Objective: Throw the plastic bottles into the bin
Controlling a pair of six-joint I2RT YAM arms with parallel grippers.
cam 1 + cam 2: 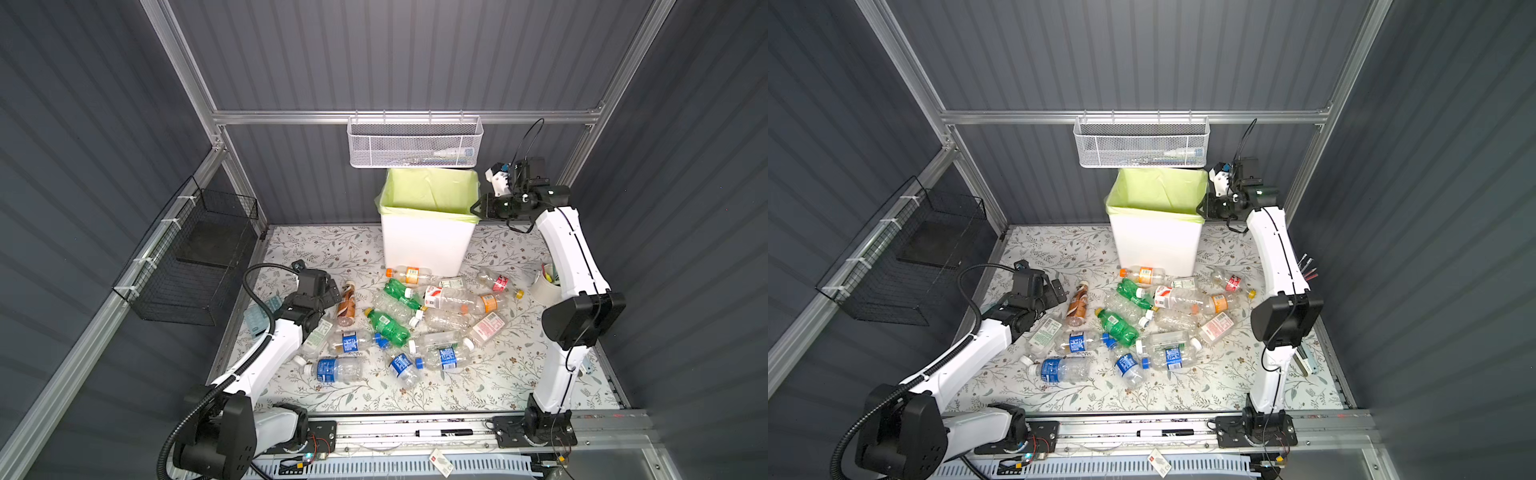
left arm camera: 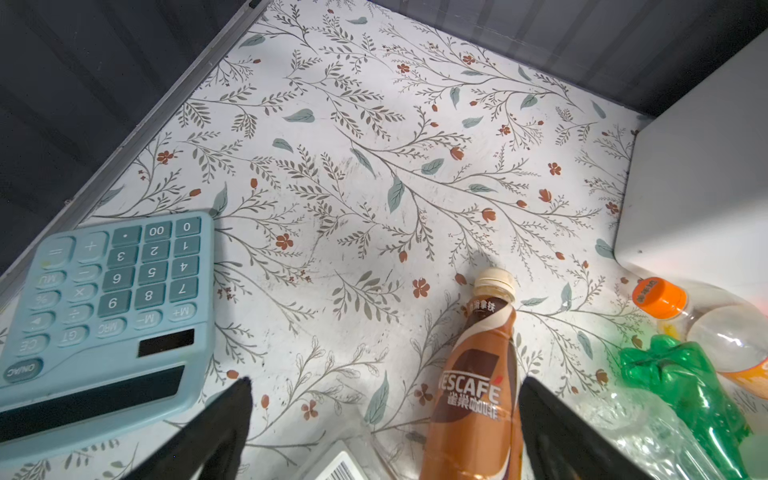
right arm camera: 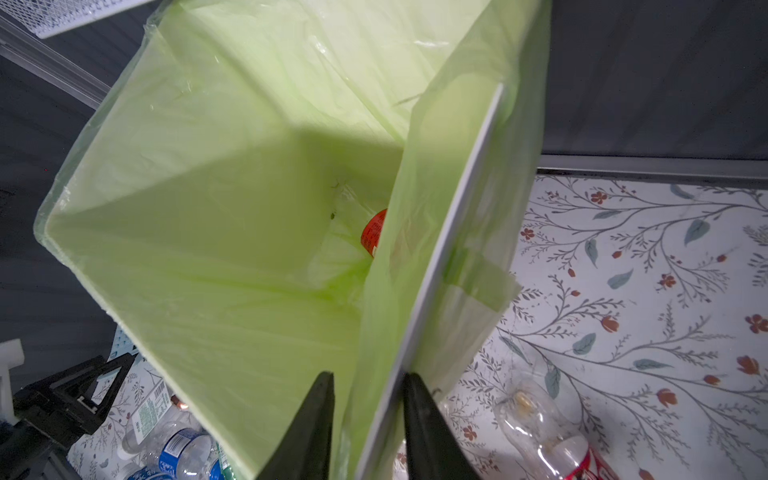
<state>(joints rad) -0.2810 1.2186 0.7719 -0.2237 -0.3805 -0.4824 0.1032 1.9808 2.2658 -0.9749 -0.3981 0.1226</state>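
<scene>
Floral tabletop (image 2: 374, 166), brown NESCAFE bottle (image 2: 473, 395), white bin (image 1: 424, 245)

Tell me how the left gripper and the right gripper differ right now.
The left gripper is open; the right gripper is shut on the rim of the bin. The left sits low by the brown bottle; the right is up at the bin's top. Both are black; neither holds a bottle.

Dark grey ribbed walls (image 1: 415, 54) close the left, far and right sides, braced by an aluminium frame (image 1: 291, 117). A white mesh basket (image 1: 415, 143) hangs from the far rail, a black wire basket (image 1: 195, 266) on the left. The bench (image 1: 498, 382) has a floral cover.
</scene>
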